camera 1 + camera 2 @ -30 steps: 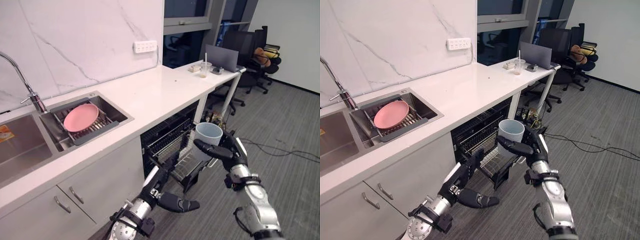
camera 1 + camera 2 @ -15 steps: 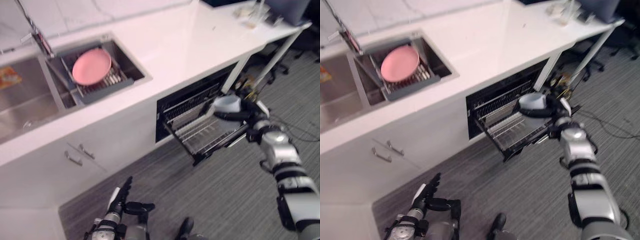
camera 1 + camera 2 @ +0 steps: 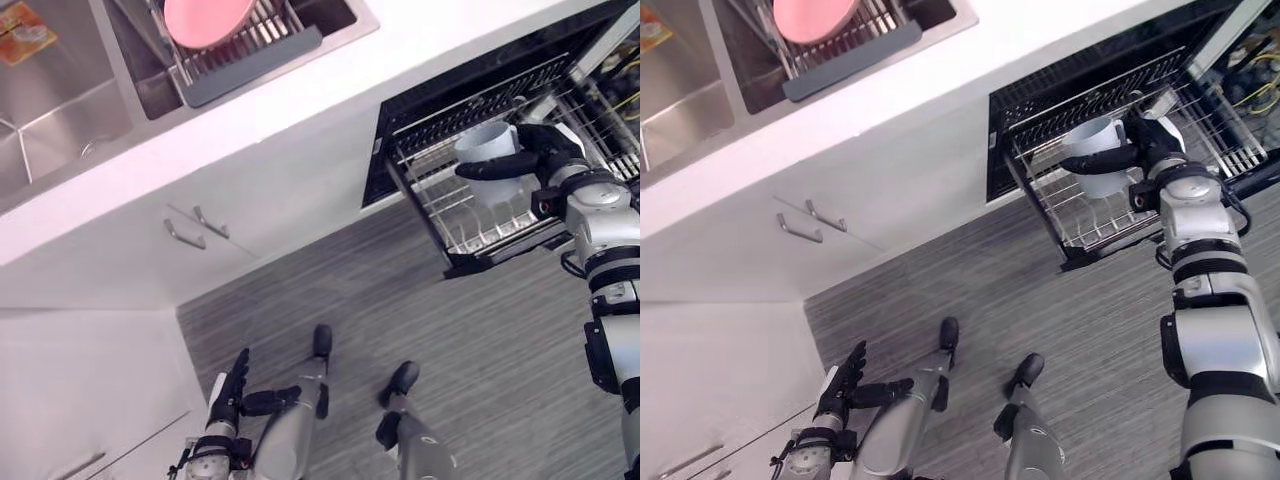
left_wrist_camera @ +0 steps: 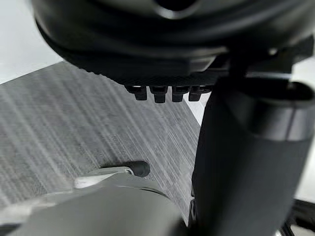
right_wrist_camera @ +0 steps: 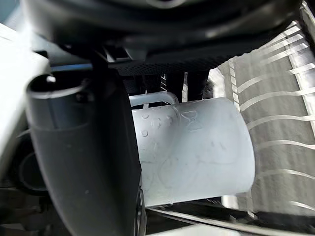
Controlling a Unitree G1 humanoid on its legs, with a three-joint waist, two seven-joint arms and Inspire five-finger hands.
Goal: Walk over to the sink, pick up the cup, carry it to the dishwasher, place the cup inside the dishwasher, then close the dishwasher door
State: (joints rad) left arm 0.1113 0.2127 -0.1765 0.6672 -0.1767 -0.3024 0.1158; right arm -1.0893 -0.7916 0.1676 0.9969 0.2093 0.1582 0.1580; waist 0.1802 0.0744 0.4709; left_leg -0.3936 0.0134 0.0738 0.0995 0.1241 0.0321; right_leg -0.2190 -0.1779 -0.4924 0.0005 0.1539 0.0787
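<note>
Right eye view: right hand (image 3: 1156, 140) grips cup (image 3: 1101, 182) above open dishwasher rack (image 3: 1083, 222)

Counter (image 3: 400, 50) holds the sink (image 3: 60, 110), pink plate (image 3: 205, 15) in its drain rack (image 3: 250, 50); dishwasher rack (image 3: 470, 215) juts over the floor (image 3: 400, 290).

The hand (image 5: 83, 147) holds a pale cup (image 5: 197, 152), its dark thumb pressed along the cup's side. Past the cup run the wires of a rack (image 5: 275, 118).
</note>
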